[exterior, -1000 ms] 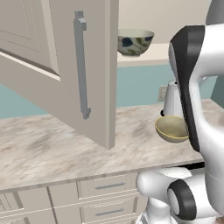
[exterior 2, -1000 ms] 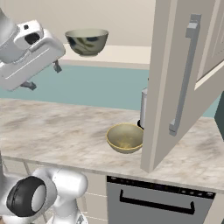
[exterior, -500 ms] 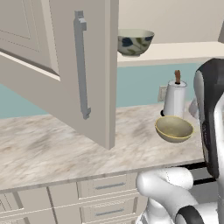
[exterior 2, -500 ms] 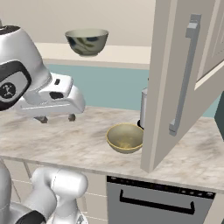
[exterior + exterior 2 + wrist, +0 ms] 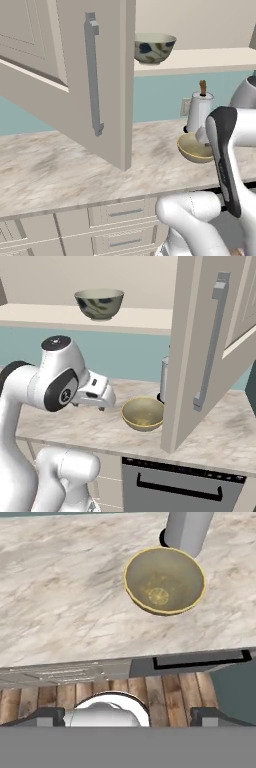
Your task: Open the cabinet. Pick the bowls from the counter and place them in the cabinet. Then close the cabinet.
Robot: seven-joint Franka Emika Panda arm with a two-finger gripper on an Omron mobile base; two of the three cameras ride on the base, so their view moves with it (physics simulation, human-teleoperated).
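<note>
With the gripper [image 5: 102, 404] spread wide and empty just left of the tan bowl [image 5: 143, 413] on the counter [image 5: 220, 436], and the floral bowl [image 5: 99, 303] already shelved, you risk tipping the tan bowl's rim or striking the open cabinet door [image 5: 200, 346] beside it.

teal backsplash wall [image 5: 160, 97] runs behind the worktop, cream wall [image 5: 45, 278] above the shelf line. beige drawer fronts [image 5: 120, 215] with short horizontal handles at 6 o'clock in left base view. dark-fronted appliance [image 5: 182, 488] with a bar handle at 5 o'clock in right base view. wood plank floor [image 5: 165, 694] at 6 o'clock in hand view. flat, even light, soft shadows.
</note>
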